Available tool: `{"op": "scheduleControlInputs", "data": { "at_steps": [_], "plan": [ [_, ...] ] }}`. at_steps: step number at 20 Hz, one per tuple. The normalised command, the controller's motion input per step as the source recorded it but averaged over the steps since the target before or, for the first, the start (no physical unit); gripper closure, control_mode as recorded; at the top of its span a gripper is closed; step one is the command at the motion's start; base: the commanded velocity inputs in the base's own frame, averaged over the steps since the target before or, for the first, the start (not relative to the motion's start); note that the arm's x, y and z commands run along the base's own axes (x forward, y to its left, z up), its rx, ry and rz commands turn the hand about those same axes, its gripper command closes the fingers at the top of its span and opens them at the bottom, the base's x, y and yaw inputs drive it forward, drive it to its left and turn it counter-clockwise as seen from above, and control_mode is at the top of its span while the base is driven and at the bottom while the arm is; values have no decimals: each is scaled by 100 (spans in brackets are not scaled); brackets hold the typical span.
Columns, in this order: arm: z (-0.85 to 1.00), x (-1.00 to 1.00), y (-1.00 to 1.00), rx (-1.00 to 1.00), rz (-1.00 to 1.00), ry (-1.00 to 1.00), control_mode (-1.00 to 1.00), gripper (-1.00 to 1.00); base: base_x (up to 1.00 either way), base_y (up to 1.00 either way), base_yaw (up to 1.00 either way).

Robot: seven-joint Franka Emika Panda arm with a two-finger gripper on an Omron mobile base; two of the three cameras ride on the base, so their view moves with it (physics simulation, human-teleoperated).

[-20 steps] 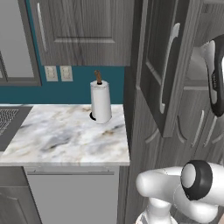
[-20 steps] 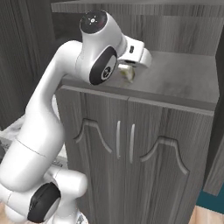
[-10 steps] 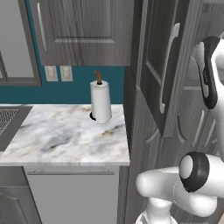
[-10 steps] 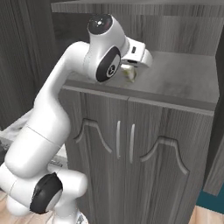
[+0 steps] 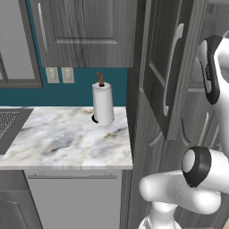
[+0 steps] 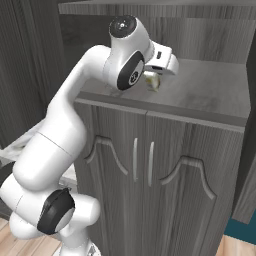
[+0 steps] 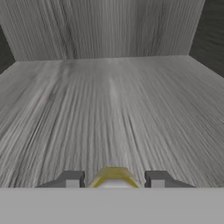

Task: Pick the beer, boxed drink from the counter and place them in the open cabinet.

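Observation:
The boxed drink point(image 6: 152, 81), a pale yellow-and-white carton, sits between the fingers of my gripper point(image 6: 154, 80), which is shut on it. The hand reaches in over the floor of the open cabinet point(image 6: 210, 95), a dark grey wood-grain compartment. In the hand view the carton's yellow top point(image 7: 113, 174) shows between the two dark fingertips of the gripper point(image 7: 113, 180), low over the cabinet floor point(image 7: 113, 105), with the back wall ahead. The cabinet's door point(image 5: 156, 49) stands swung open, with its curved silver handle point(image 5: 172, 67). The beer is out of view.
A marble worktop point(image 5: 67, 138) to the left carries a paper-towel roll point(image 5: 103, 105) and has a dark sink point(image 5: 9, 123) at its left edge. Below the open compartment are two closed lower doors point(image 6: 145, 165). Wall cabinets point(image 5: 80, 31) hang above the worktop.
The arm has shifted a little to the right and deeper over the cabinet floor, carrying the carton along. The grip on the carton is unchanged.

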Motion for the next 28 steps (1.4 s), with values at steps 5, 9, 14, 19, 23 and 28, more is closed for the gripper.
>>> {"op": "scheduleControlInputs", "data": {
  "at_steps": [5,9,14,19,23,28],
  "plan": [
    [-18,14,-18,1,1,1,-100,100,0,0,0],
    [-27,20,-5,0,1,1,-100,100,0,0,0],
    [-36,27,0,0,1,0,-100,100,0,0,0],
    [-33,30,0,0,0,0,-100,100,0,0,0],
    [-32,31,0,0,0,0,-100,100,0,0,0],
    [-39,23,0,0,3,0,-100,100,0,0,0]
  ]
}}
